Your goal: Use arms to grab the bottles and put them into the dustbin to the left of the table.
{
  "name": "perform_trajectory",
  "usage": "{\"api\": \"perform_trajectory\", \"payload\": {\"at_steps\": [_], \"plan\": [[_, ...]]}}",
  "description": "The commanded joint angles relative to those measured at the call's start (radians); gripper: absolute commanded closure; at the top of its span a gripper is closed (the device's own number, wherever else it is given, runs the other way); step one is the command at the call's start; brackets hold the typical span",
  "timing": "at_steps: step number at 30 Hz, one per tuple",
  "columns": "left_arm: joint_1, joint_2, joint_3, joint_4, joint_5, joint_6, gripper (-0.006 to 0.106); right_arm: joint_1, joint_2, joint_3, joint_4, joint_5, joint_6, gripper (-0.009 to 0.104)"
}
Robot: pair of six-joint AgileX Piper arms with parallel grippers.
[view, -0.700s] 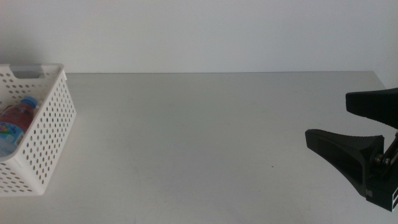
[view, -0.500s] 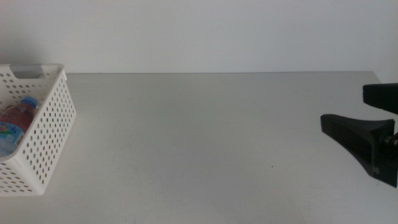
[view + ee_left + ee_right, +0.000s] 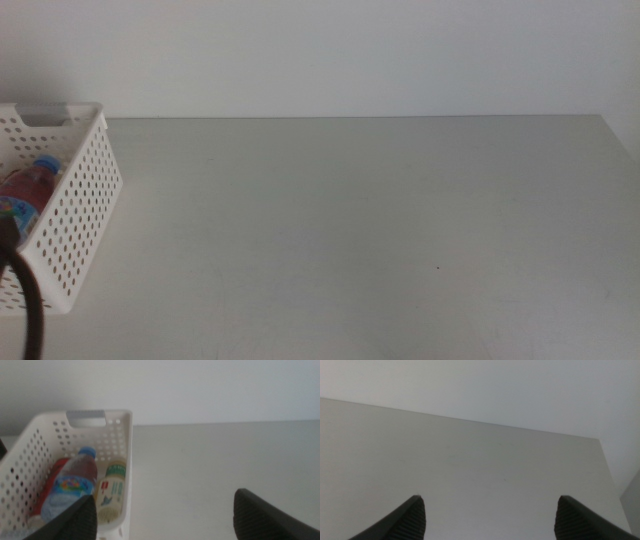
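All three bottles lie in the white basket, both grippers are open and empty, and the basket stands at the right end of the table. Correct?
Not quite: the basket stands at the left end of the table, as the middle view shows. The rest holds: the left wrist view shows the water bottle, tea bottle and red can in it, and the left gripper and right gripper open, empty.

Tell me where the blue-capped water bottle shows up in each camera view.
Middle view: at the far left, inside the white basket, the water bottle.
Left wrist view: lying in the basket, the water bottle beside the tea bottle.
Right wrist view: not in it.
Shared landmark: the basket's handle slot.
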Motion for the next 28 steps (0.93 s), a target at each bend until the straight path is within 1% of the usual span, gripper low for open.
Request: {"api": "perform_trajectory", "payload": {"at_steps": [1, 6, 10, 12, 14, 17, 22, 28], "plan": [[-0.007, -0.068, 0.075, -0.009, -0.084, -0.015, 0.007, -0.046, -0.086, 0.079, -0.003, -0.086, -0.007, 0.029], [-0.007, -0.257, 0.268, -0.029, -0.089, -0.015, 0.007, -0.135, -0.289, 0.263, -0.019, -0.084, -0.007, 0.029], [-0.007, -0.393, 0.393, -0.033, -0.101, -0.015, 0.007, -0.175, -0.382, 0.362, -0.02, -0.088, -0.007, 0.029], [-0.007, -0.446, 0.436, -0.033, -0.101, -0.015, 0.007, -0.182, -0.418, 0.407, -0.035, -0.105, -0.007, 0.029], [-0.007, -0.447, 0.47, -0.033, -0.104, -0.015, 0.007, -0.182, -0.442, 0.444, -0.055, -0.114, -0.007, 0.029], [-0.007, -0.449, 0.499, -0.033, -0.102, -0.015, 0.007, -0.182, -0.451, 0.464, -0.057, -0.092, -0.007, 0.029], [-0.007, -0.449, 0.535, -0.03, -0.129, -0.015, 0.007, -0.182, -0.451, 0.464, -0.033, -0.165, -0.007, 0.029], [-0.007, -0.448, 0.537, -0.029, -0.146, -0.015, 0.007, -0.182, -0.451, 0.464, -0.028, -0.17, -0.007, 0.029]]}}
